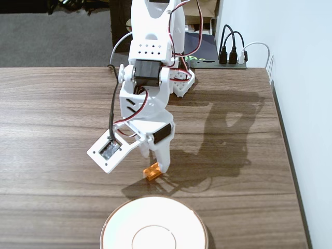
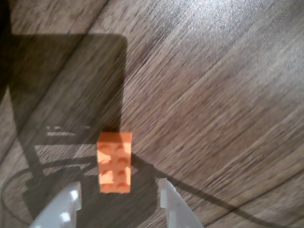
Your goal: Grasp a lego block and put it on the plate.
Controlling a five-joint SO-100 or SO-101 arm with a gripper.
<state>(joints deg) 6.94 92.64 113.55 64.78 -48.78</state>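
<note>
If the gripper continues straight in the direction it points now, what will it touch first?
Probably the small orange studded plastic brick: the gripper is open, its fingertips on either side of the brick's near end. Otherwise the wooden table. Depth is unclear.

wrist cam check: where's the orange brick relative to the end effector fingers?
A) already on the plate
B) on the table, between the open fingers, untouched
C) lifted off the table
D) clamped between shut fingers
B: in the wrist view the orange brick lies flat on the wooden table, with the end effector open and gaps showing on both sides.
</note>
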